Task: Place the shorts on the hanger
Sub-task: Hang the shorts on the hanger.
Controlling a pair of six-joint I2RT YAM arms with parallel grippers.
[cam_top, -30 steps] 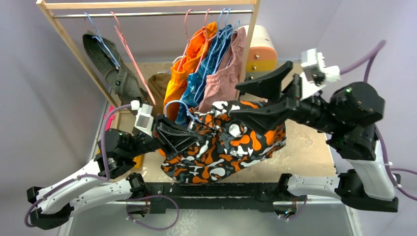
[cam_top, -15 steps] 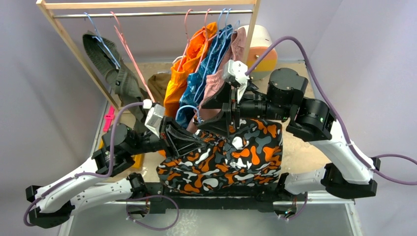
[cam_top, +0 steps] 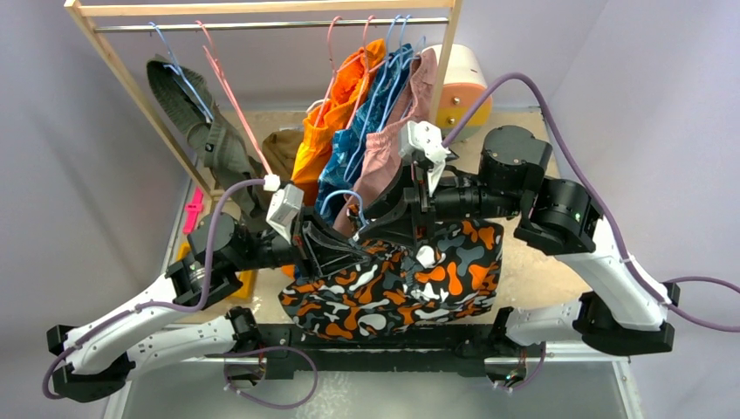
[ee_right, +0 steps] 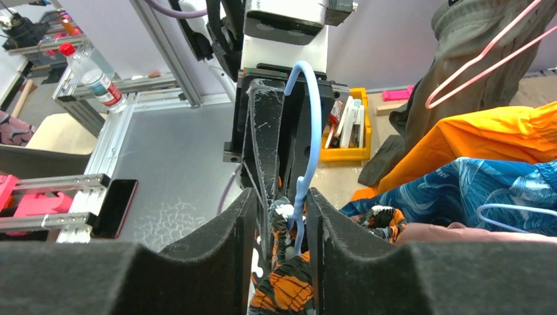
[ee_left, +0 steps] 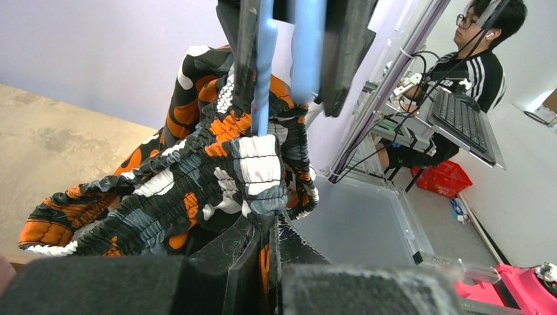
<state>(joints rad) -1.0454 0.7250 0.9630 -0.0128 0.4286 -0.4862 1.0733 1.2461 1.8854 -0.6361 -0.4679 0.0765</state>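
I'm looking down on a sandy-beige worktop (cam_top: 541,253). A tan cloth (cam_top: 281,150) lies crumpled toward its far edge. A cream-and-orange drum (cam_top: 462,83) stands by the far right corner, and a yellow bin (cam_top: 245,285) sits at the left edge.

The 2 arms are bent inward with wrists set nose to nose, the left gripper (cam_top: 336,249) clamped on the shorts (cam_top: 410,288), the right gripper (ee_right: 281,197) held with jaws parted.
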